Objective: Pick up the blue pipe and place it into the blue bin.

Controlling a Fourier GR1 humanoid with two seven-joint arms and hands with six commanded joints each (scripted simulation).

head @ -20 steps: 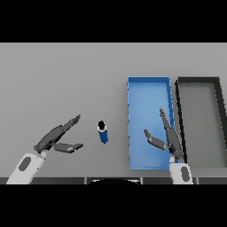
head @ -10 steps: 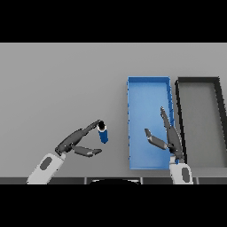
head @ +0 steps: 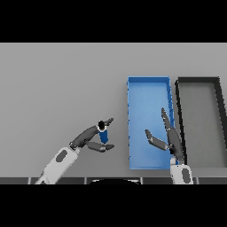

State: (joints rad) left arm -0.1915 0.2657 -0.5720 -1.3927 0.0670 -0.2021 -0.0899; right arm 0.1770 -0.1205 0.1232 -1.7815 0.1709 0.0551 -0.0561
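The blue pipe (head: 103, 134) stands on end on the grey table, left of the blue bin (head: 147, 103). My left hand (head: 90, 138) is at the pipe, open. Its straight fingers reach along the pipe's far side and its thumb lies on the near side, so the pipe sits in the gap between them. My right hand (head: 171, 139) is open over the blue bin, fingers straight and thumb spread to the left. The blue bin holds nothing.
A black bin (head: 198, 80) stands right beside the blue bin, on its right. The grey table (head: 62, 84) stretches to the left and back.
My left hand has moved right, up to the pipe, and now has its fingers and thumb on either side of it. The right hand has not moved.
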